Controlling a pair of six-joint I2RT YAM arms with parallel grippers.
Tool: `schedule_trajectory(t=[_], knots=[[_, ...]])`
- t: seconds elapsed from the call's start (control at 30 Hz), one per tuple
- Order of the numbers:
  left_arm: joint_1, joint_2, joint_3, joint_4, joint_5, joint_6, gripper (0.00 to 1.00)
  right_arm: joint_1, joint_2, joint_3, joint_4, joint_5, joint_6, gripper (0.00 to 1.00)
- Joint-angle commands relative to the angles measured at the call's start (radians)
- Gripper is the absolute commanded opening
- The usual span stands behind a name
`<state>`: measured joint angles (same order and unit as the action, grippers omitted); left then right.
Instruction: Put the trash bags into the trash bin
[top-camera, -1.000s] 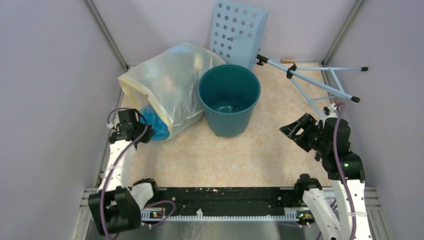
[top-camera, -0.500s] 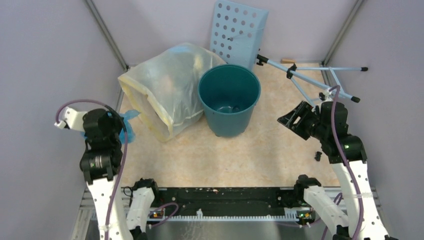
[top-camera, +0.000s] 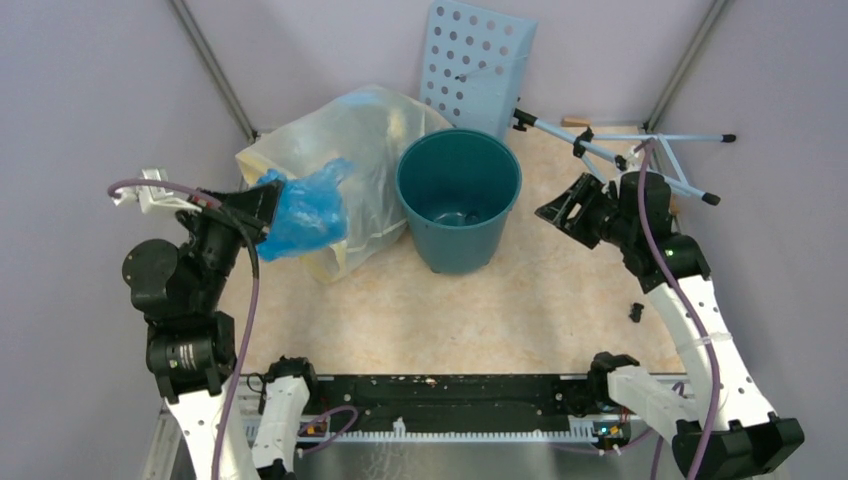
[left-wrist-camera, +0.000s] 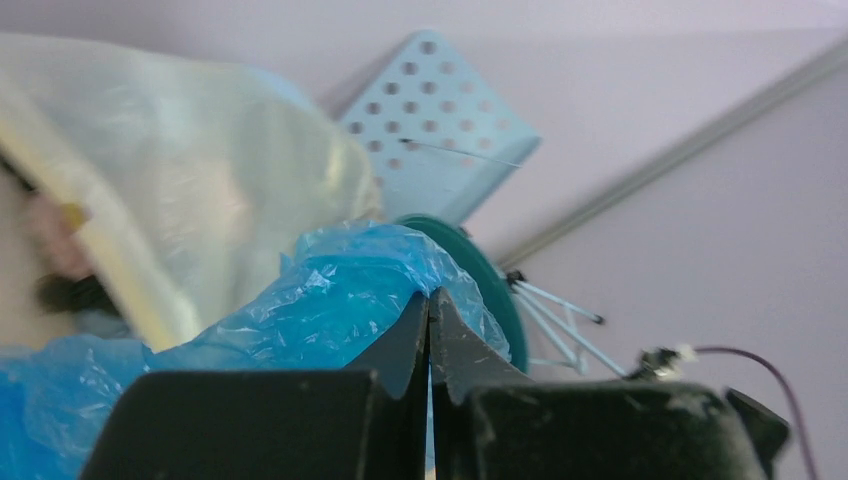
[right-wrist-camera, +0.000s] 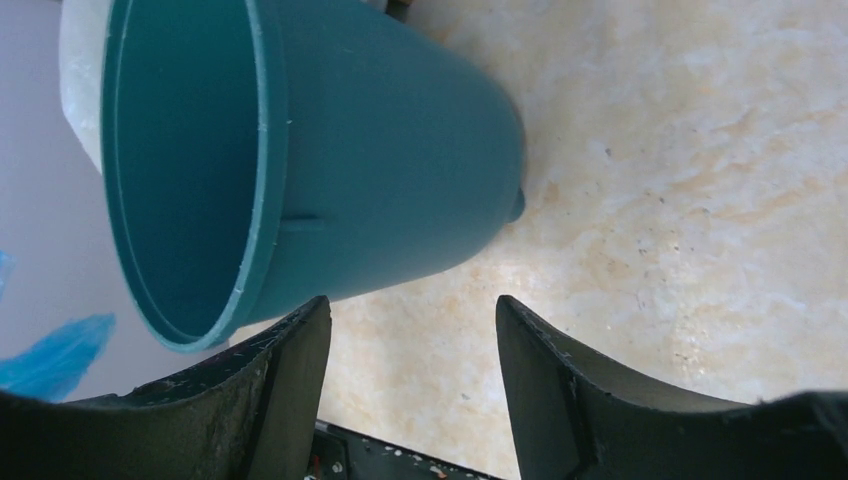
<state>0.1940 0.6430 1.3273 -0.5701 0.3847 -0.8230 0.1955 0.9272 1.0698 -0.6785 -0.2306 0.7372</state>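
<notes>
- Grip: left gripper (top-camera: 262, 205) pinched tight on blue bag (top-camera: 305, 210), newly drawn out of whitish sack (top-camera: 350, 150), now aloft.
- Bin (top-camera: 460, 245): upright, bag not yet inside; carry rightward remains.
- Right gripper (top-camera: 560, 212): fingers apart, bare, edged closer to bin.

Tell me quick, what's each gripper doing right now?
Left gripper: closed on the light-blue trash bag.
Right gripper: open, empty, facing the trash bin.

Soft, even light is washing the desk (top-camera: 500, 300); the trash bags (left-wrist-camera: 330, 290) are glinting; the left wrist background is blurring.
</notes>
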Motion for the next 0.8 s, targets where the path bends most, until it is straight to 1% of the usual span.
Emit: schedule_trajectory(t=[0.0,0.07,0.2,0.3,0.37,0.43,0.53,0.63,0.77], knots=[[0.001,0.083,0.021,0.335,0.287,-0.153,0.0,0.042,0.027,0.083,0.119,0.002,0.008,0.63],[0.002,0.145,0.055,0.353,0.374,-0.172,0.0,0.053,0.047,0.106,0.137,0.024,-0.006,0.65],[0.002,0.192,0.076,0.356,0.406,-0.178,0.0,0.103,0.115,0.177,0.152,0.113,-0.055,0.66],[0.0,0.221,0.068,0.356,0.451,-0.191,0.0,0.167,0.213,0.283,0.093,0.209,-0.1,0.66],[-0.001,0.218,0.059,0.339,0.449,-0.179,0.0,0.208,0.282,0.362,0.032,0.31,-0.141,0.66],[0.0,0.214,0.043,0.323,0.446,-0.18,0.0,0.225,0.334,0.394,0.014,0.356,-0.176,0.66],[0.0,0.214,0.024,0.306,0.465,-0.186,0.0,0.234,0.394,0.411,0.019,0.374,-0.189,0.61],[-0.001,0.212,0.022,0.259,0.472,-0.164,0.0,0.24,0.445,0.44,0.022,0.397,-0.209,0.52],[-0.002,0.229,0.003,0.23,0.516,-0.167,0.0,0.242,0.512,0.503,0.004,0.4,-0.238,0.51]])
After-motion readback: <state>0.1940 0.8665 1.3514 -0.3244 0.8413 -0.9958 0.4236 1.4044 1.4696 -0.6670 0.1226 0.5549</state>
